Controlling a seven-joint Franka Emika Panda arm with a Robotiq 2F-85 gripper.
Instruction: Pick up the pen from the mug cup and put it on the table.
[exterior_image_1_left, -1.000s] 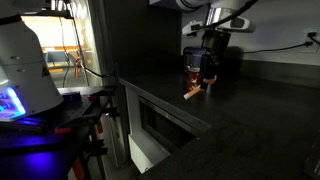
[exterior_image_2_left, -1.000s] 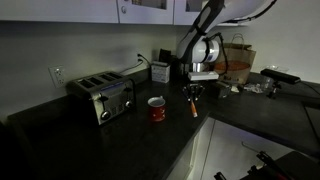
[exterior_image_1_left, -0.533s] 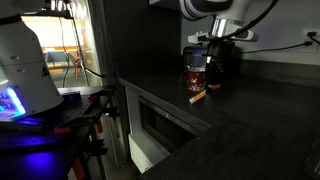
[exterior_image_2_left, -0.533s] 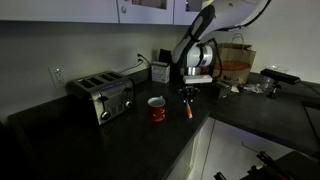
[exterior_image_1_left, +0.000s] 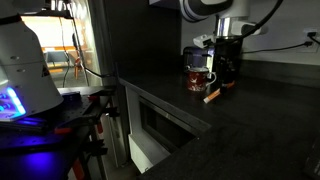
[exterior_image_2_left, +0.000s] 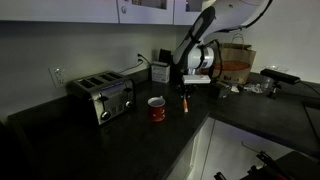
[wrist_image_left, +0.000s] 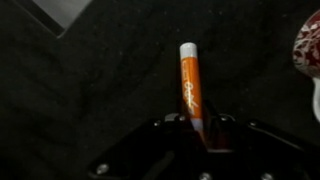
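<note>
My gripper is shut on the pen, an orange stick with a white tip that juts out from between the fingers. In both exterior views the gripper holds the pen tilted and low over the dark table. I cannot tell whether its tip touches. The red-and-white mug cup stands upright beside the gripper, apart from the pen. Its rim shows at the right edge of the wrist view.
A toaster stands at the back of the counter. A box-like container and a paper bag stand by the wall. A dark appliance sits behind the gripper. The counter's front edge drops to cabinets.
The gripper has carried the pen sideways along the counter, beside the mug, and kept it low. The mug has not moved.
</note>
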